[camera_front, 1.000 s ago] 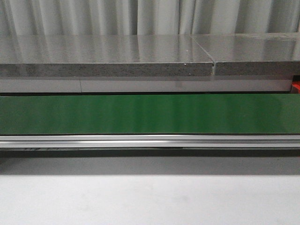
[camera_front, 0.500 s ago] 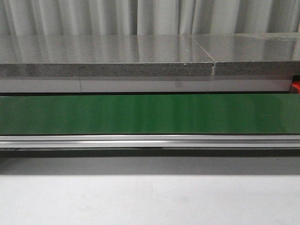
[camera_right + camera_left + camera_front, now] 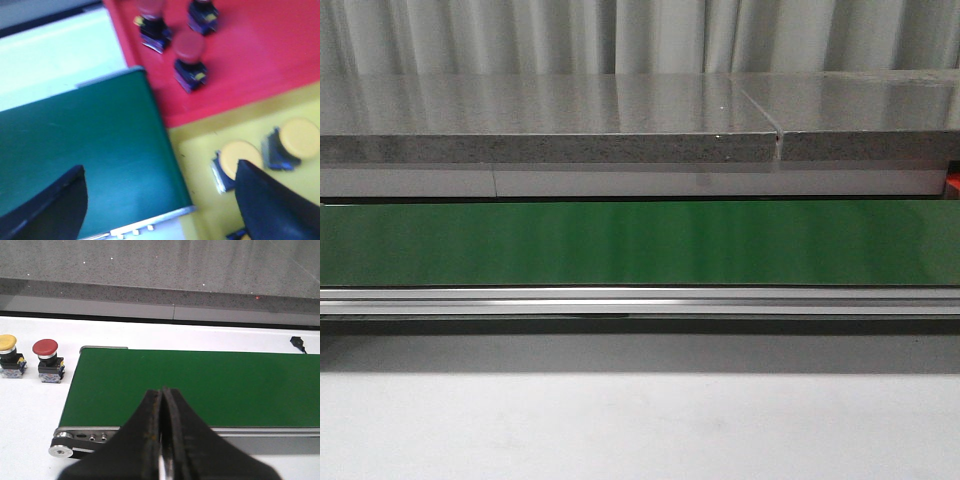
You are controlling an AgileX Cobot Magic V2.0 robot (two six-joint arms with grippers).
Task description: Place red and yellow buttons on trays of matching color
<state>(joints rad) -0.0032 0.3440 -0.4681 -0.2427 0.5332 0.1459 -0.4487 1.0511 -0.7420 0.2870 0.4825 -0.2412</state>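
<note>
The left tool (image 3: 161,440) has its two dark fingers pressed together with nothing between them, hanging over the near edge of the green conveyor belt (image 3: 200,387). Past the belt's roller end, on the white table (image 3: 30,410), stand two push buttons side by side and just apart — a red button (image 3: 47,360) nearer the belt and a yellow button (image 3: 10,355) beyond it. Both are upright on their dark bases. A small black object (image 3: 298,343) lies on the table at the belt's far side.

The right tool (image 3: 160,200) is spread wide — one dark finger (image 3: 50,210) over the green belt, the other over the yellow tray (image 3: 200,150) — and it grips nothing. Beside that second finger, in the yellow tray, sit two yellow-capped buttons (image 3: 240,157), the nearer one partly hidden by the finger. The red tray (image 3: 260,60) adjoins the yellow one and holds three red-capped buttons (image 3: 189,60); the picture is blurred, so finer detail is lost.

In the front view only the belt, its metal rail (image 3: 640,300), the grey stone ledge (image 3: 550,120) behind and a curtain (image 3: 640,35) show; neither tool appears there.
</note>
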